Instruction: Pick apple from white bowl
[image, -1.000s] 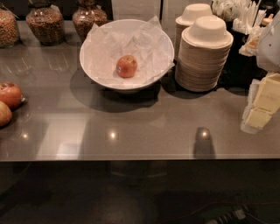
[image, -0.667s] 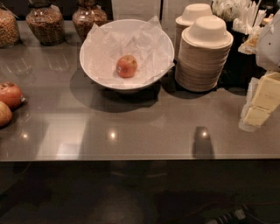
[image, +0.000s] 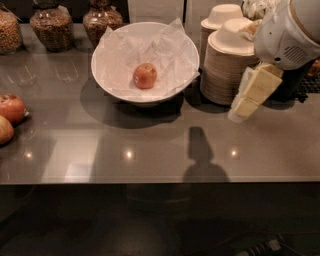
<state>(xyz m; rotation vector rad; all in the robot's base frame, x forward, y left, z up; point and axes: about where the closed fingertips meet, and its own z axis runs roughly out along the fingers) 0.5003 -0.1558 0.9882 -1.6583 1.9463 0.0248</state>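
**Figure. Pincer staged to the right of the white bowl; apple not yet taken**

The apple (image: 145, 75) lies near the middle of the white bowl (image: 116, 90) on the crinkled paper lining (image: 170, 45), which cushions it and probably stops it rolling to the wall. The pincer (image: 240, 111) hangs to the right of the bowl, above the table (image: 150, 150) and in front of the stacked paper bowls (image: 227, 70), angled down toward the bowl's side. It is wide apart. It carries nothing and is well apart from the apple (the bowl's raised rim lies between them). This is judged a staging pose: off to the bowl's right, the arm leaves the fruit unobstructed, and the approach will likely have to pass over the rim and descend from above. Far left of the bowl lie two darker red apples (image: 10, 107), not the target. Behind the bowl, to its left, stand jars (image: 47, 25), away from the likely path. The stack just right of the bowl is most at risk of a knock.
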